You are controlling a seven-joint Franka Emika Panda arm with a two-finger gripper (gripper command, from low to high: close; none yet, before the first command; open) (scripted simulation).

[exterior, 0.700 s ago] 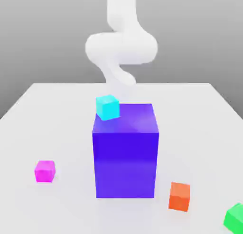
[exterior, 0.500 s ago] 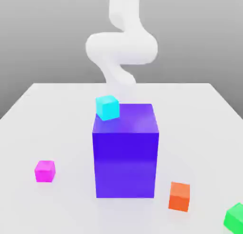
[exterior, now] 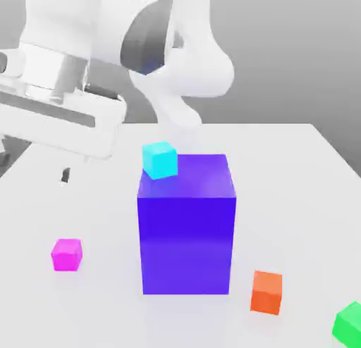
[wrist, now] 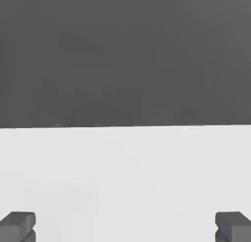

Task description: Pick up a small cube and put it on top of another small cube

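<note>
Plain white table bearing a large blue-purple block, with a cyan cube at its top corner, a magenta-pink small cube, an orange cube and a green small cube around it.

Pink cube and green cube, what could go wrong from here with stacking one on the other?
1. The pink cube and green cube sit far apart with the tall blue block between them; a low carry might clip it.
2. The green cube lies at the frame's edge, so its placement may be hard to check.
3. The orange cube sits close to the green one and might get nudged.
</note>
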